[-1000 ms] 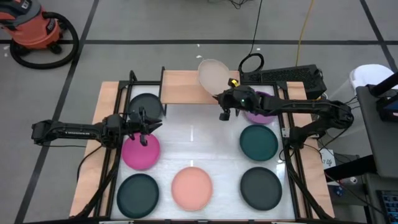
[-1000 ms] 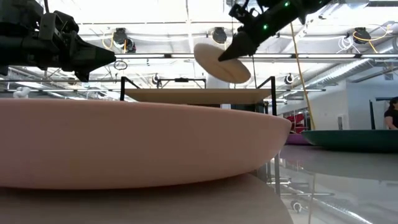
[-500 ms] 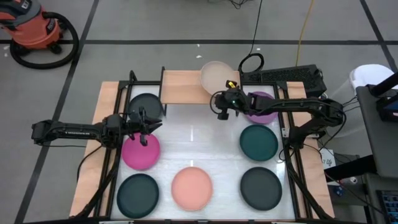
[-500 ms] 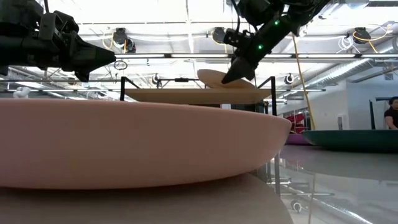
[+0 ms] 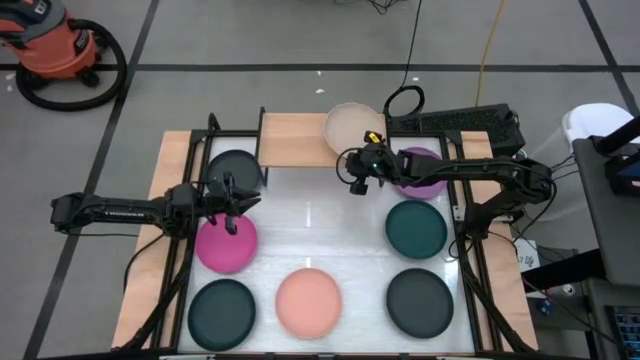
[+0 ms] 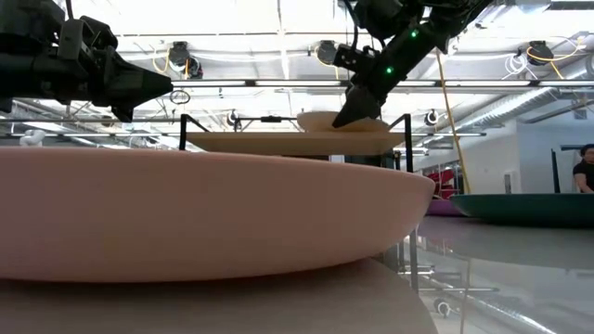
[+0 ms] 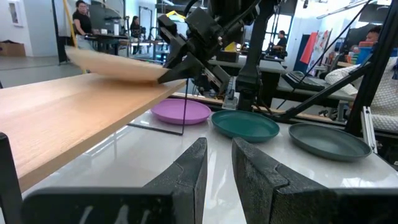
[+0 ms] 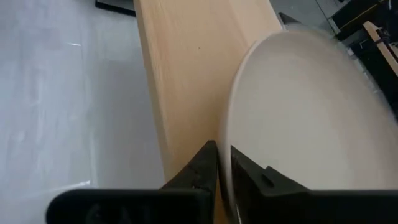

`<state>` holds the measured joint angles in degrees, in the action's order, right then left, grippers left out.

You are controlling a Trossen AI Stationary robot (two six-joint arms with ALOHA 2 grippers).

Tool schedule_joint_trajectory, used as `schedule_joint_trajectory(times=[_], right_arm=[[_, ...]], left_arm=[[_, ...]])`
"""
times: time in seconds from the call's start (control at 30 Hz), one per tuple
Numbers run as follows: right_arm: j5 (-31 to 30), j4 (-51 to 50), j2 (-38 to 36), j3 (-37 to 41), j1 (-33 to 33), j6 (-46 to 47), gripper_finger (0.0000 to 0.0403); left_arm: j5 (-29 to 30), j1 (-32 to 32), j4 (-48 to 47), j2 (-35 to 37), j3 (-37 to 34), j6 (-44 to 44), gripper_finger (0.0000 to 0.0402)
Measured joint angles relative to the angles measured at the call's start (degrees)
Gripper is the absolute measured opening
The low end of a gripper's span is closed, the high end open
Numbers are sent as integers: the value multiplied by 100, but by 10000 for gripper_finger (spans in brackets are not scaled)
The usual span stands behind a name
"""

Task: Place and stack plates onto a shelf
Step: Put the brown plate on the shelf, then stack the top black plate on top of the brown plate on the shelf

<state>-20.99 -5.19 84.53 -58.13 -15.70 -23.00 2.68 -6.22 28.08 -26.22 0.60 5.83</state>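
Observation:
A beige plate (image 5: 348,125) is at the right end of the light-wood shelf (image 5: 295,140), its far side reaching past the board's far edge. It is low over the board in the low view (image 6: 339,122). My right gripper (image 5: 353,152) is shut on this plate. My left gripper (image 5: 232,208) is partly open and empty, hovering between a black plate (image 5: 232,168) and a magenta plate (image 5: 226,245). Both of those plates lie flat on the white tabletop. My right gripper pinches the beige plate's near rim (image 8: 231,155) between its two fingers. The fingers slant down from the table's right side. The plate is almost level and a little tipped (image 7: 112,62). It lies on or just above the shelf board; I cannot tell which.
More plates lie on the white tabletop: purple (image 5: 420,172), teal (image 5: 416,228) and charcoal (image 5: 420,302) on the right, salmon (image 5: 308,302) at the near middle, dark teal (image 5: 222,313) at the near left. The shelf's left part (image 5: 285,140) is bare.
My right gripper has gone down toward the shelf with the beige plate. The plate was steeply tilted above the board and has tipped to nearly level, low over the shelf's right end.

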Motion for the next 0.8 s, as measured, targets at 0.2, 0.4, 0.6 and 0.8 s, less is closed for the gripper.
schedule_joint_trajectory(times=[0.2,0.4,0.6,0.8], right_arm=[[0,23,0,0,2,2,56],[22,59,-34,0,7,-2,74],[28,63,-215,0,101,-13,86],[22,61,-527,0,334,-17,110]], left_arm=[[0,-2,0,0,0,0,79],[0,0,0,-1,0,0,79],[0,0,0,0,0,0,79],[0,0,0,0,0,0,79]])
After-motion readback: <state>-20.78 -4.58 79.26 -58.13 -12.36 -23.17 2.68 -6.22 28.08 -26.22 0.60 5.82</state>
